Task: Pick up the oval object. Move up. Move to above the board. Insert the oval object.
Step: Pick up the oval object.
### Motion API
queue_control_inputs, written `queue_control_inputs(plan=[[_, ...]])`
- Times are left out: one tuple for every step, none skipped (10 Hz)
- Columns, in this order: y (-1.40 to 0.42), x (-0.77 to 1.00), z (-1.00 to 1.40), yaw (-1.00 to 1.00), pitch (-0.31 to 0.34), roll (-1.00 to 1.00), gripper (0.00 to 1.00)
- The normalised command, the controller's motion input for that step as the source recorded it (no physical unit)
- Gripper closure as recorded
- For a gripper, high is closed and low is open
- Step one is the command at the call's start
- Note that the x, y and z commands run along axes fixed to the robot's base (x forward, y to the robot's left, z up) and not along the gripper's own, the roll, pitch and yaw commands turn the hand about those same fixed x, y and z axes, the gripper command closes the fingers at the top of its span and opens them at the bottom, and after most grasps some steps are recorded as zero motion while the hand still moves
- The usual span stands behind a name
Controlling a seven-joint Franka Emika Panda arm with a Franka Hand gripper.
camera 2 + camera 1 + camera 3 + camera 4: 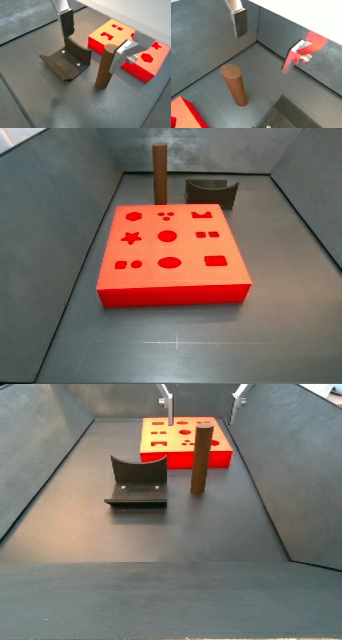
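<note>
Here we see the board [171,253] lying flat on the floor, beyond the gripper [93,40] in a wrist view. The fixture [138,481] stands beside it, below the gripper and off to one side of its fingers [66,24]. The oval object [105,67] stands upright on the floor below the gripper, roughly under the gap between the plates. The gripper hangs above with its jaws spread wide, holding nothing and touching nothing.
</note>
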Motion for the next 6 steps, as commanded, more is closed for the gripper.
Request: queue_control_inputs(plan=[[-0.17,0.00,0.00,0.00,0.010,0.08,0.00],[-0.57,0.16,-0.33,-0.54,-0.099,0.00,0.00],[-0.19,0.00,-0.17,-0.97,0.000,0.00,0.00],[-0.12,0.00,-0.19,-1.00,0.000,0.00,0.00],[-0.08,0.00,-0.20,-1.00,0.000,0.00,0.00],[-0.06,0.00,-0.21,-1.00,0.000,0.00,0.00]])
